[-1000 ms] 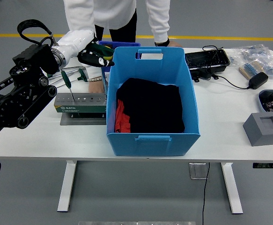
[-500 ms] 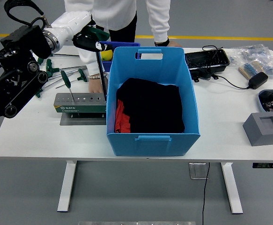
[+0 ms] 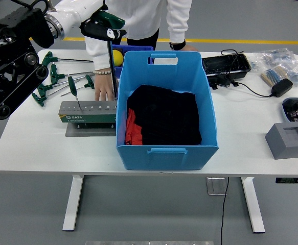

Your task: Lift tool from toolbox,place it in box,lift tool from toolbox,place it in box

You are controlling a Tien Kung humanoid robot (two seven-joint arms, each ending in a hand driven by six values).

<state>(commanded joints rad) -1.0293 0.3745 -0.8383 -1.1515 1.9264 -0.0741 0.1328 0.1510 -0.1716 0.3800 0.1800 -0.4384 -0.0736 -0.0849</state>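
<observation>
Since a second ago your left hand point(image 3: 101, 25) has risen to upper left, clamped on the T-handle tool point(image 3: 111, 64), shaft nearly clear of the toolbox point(image 3: 87, 111); carry it over the blue box point(image 3: 166, 148).

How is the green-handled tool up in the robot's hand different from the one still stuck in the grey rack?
The tool in the left hand hangs lifted, its long dark shaft clear above the rack. The racked tool stands in a hole, tilted, untouched, and its shaft looks shorter and thinner. Both have green handles.
</observation>
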